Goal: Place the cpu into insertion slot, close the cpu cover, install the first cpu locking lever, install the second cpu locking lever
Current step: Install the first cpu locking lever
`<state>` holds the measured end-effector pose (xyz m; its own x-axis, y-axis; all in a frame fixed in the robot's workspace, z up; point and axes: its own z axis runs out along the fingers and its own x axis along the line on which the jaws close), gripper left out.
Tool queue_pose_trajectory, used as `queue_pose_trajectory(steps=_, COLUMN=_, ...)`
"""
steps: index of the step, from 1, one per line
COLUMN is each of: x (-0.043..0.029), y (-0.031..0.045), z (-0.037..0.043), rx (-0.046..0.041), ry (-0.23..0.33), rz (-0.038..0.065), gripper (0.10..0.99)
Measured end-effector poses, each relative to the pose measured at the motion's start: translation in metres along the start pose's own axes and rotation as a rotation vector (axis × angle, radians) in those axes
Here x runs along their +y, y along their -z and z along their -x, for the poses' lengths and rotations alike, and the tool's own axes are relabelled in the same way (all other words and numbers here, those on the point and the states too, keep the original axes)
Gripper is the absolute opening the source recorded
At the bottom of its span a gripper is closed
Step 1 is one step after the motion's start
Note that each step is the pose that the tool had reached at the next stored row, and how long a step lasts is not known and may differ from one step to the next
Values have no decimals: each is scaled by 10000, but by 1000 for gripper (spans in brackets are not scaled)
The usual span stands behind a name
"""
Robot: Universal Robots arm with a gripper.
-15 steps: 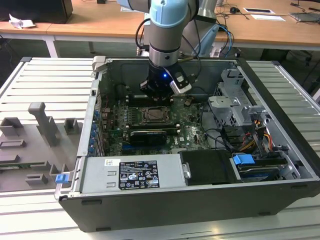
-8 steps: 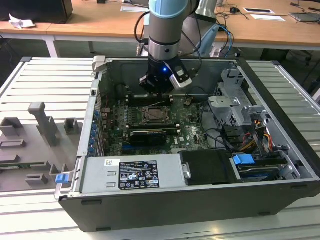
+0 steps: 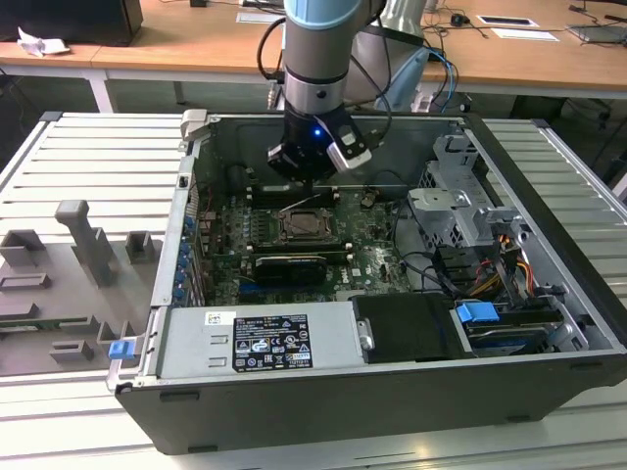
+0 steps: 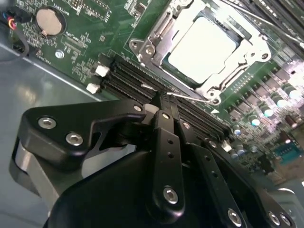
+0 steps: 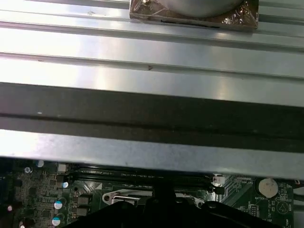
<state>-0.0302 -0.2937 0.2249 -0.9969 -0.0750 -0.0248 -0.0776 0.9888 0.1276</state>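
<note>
Gripper clenched over the socket, cpu seated

Gripper [image 4: 160, 100] hangs inside the open case [image 3: 549, 294], and you can see its black fingers [image 4: 166, 142] pressed together to a single narrow tip with nothing between them. In the second wrist view that tip sits at a thin silver lever [image 4: 190, 97] running along the near edge of the socket, just above the black memory slots [image 4: 128, 78]. Your cpu [image 4: 202, 47] lies flat in the slot [image 4: 164, 61], its pale metal top showing. The cover [image 4: 254, 50] is folded down around it, the silvery frame ringing the chip on all sides. In the exterior view you find the arm [image 3: 315, 59] coming down from above, the gripper [image 3: 309, 176] just behind the cover [image 3: 306, 227] on the green board [image 3: 372, 245]. Grey plastic fixtures [image 3: 88, 240] stand on the ribbed table [image 3: 98, 157] at that view's left, well apart from the case. In the first wrist view you see the case wall [image 5: 152, 109] and a strip of board [image 5: 38, 194] beneath it
</note>
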Motion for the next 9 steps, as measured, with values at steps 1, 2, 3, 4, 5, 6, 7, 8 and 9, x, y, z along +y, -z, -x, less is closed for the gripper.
queue_pose_trajectory(steps=1, x=-5, y=-27, z=23, rx=0, ry=-2, rz=0, gripper=106)
queue_pose_trajectory(steps=2, x=-8, y=-39, z=40, rx=-1, ry=-9, rz=-1, gripper=106)
queue_pose_trajectory(steps=3, x=-10, y=-48, z=53, rx=-2, ry=-13, rz=0, gripper=106)
queue_pose_trajectory(steps=4, x=-14, y=-66, z=70, rx=-2, ry=-16, rz=-1, gripper=106)
queue_pose_trajectory(steps=5, x=-21, y=-109, z=90, rx=-1, ry=-17, rz=-2, gripper=106)
queue_pose_trajectory(steps=6, x=-26, y=-142, z=94, rx=-2, ry=-18, rz=-1, gripper=106)
queue_pose_trajectory(steps=7, x=-29, y=-163, z=95, rx=-3, ry=-19, rz=-2, gripper=106)
queue_pose_trajectory(steps=8, x=-30, y=-176, z=96, rx=-2, ry=-18, rz=-1, gripper=106)
queue_pose_trajectory(steps=9, x=-32, y=-186, z=97, rx=-3, ry=-19, rz=-2, gripper=106)
